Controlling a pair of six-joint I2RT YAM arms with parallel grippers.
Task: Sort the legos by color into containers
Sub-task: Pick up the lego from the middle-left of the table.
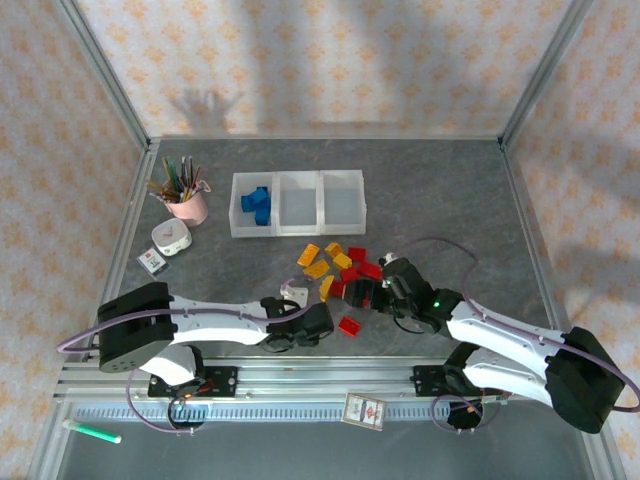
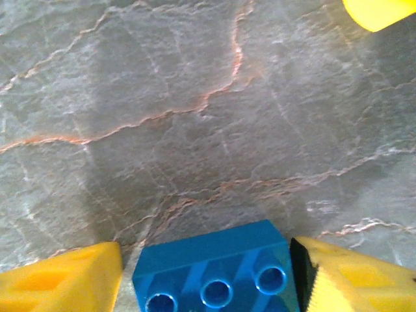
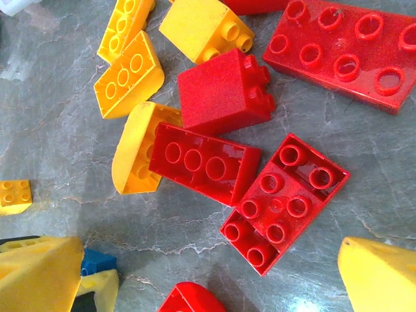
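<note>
Left tool (image 2: 205, 268) astride a blue brick (image 2: 214, 257), jaws part-open and not yet clamped.
The brick lies on the tabletop (image 2: 162, 97) with its long axis spanning finger to finger; one finger touches its end, and a sliver of gap shows at the other. The right tool (image 3: 211, 273), jaws wide and empty, hovers over red bricks (image 3: 224, 97) on the near side of the tray (image 1: 320, 203). Beyond, the tray's left bin (image 1: 240, 226), holding blue bricks (image 1: 256, 203), lies ahead and slightly left of the left arm, which is the nearer one.

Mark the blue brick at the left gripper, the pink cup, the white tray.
blue brick (image 2: 208, 257): left wrist view, its smooth face.
pink cup (image 1: 190, 210): top external view, its side wall.
white tray (image 1: 298, 230): top external view, middle bin's near wall.
</note>
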